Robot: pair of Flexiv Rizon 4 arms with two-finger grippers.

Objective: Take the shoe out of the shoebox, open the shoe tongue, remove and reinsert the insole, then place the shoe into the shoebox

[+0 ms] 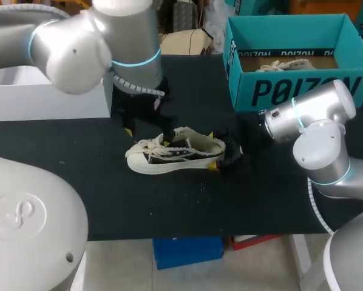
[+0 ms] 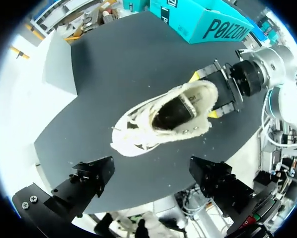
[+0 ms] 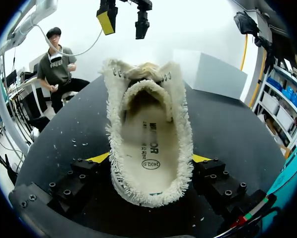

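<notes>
My left gripper (image 2: 152,168) hangs above the toe end of the shoe (image 1: 172,154), not touching it. Its fingers stand wide apart and hold nothing.

The shoe lies on the black table (image 1: 66,151), near the middle and well apart from the box. Its sole is down and its toe points toward my left side. In the right wrist view the mouth of the shoe is wide open, and the tongue (image 3: 146,70) seems pushed forward toward the laces. The insole (image 3: 148,148) lies flat inside.

My right gripper (image 1: 213,150) is at the heel. One yellow tip presses on each side of it, so it holds the shoe steady on the table.

The teal shoebox (image 1: 291,91) stands at the far right of the table. It is open, and something pale lies inside it.

I judge that the taking out is done and the tongue is open enough. The step in hand is probably the removal of the insole, though I cannot exclude that it is already put back. The next move asks the left gripper to come down into the opening, narrow its fingers on the edge of the insole near the heel and lift it, while the right gripper keeps the heel fixed.
</notes>
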